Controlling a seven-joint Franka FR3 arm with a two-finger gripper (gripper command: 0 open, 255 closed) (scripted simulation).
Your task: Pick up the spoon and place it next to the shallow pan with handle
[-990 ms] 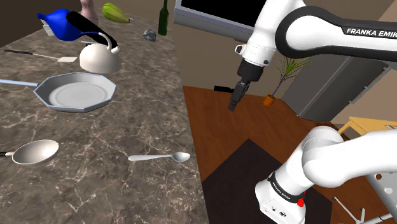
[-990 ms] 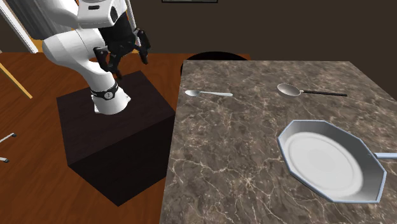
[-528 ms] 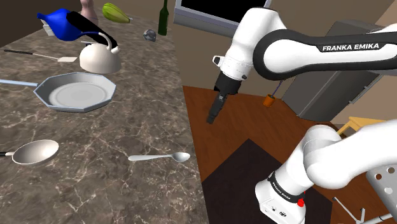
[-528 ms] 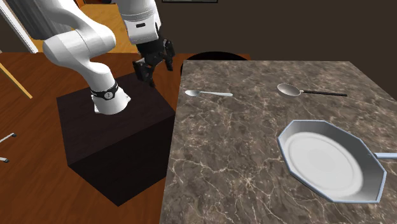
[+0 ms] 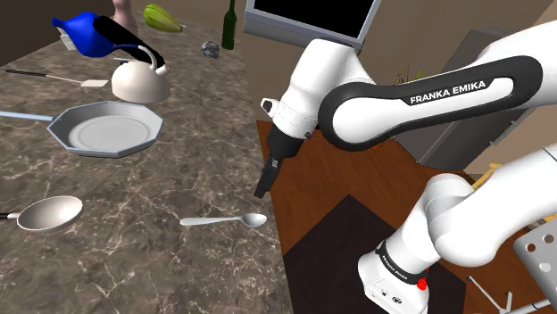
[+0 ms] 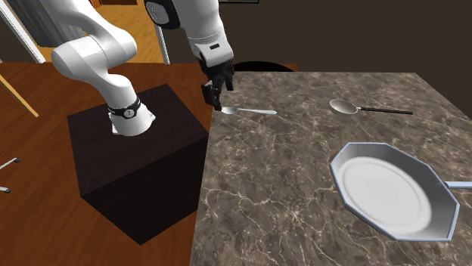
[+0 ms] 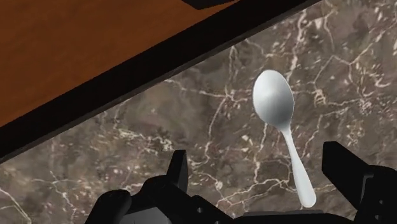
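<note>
Item under inspection: the spoon (image 5: 223, 219), pale grey and of one piece, lying flat on the dark veined marble counter (image 5: 178, 161) with its bowl end towards the counter's edge and its handle pointing inward. Gripper (image 5: 261, 189): black, tilted, poised above the spoon's bowl end and not touching it. The second exterior view places the gripper (image 6: 214, 102) just beside the bowl of the spoon (image 6: 247, 111), over the counter's rim. In the wrist view the gripper (image 7: 254, 156) has its jaws spread wide; the two fingers (image 7: 178, 168) stand well apart, and the spoon (image 7: 280, 121) lies below them with its handle running into the gap, touching neither finger. Nothing is held. The shallow pan (image 5: 89, 150), grey, many-sided and with a long handle, sits well apart from the spoon, farther in on the counter; the second exterior view confirms the pan (image 6: 344, 162) at a clear remove from it. A ladle (image 5: 49, 212) with a round bowl and dark handle lies beyond the spoon's handle end, apart from it. Past the pan, as seen from the spoon, stand a white kettle (image 5: 140, 82) and a green bottle (image 5: 229, 25). The arm's stand (image 6: 136, 174), a dark box, sits on wooden floor off the counter edge nearest the spoon's bowl
</note>
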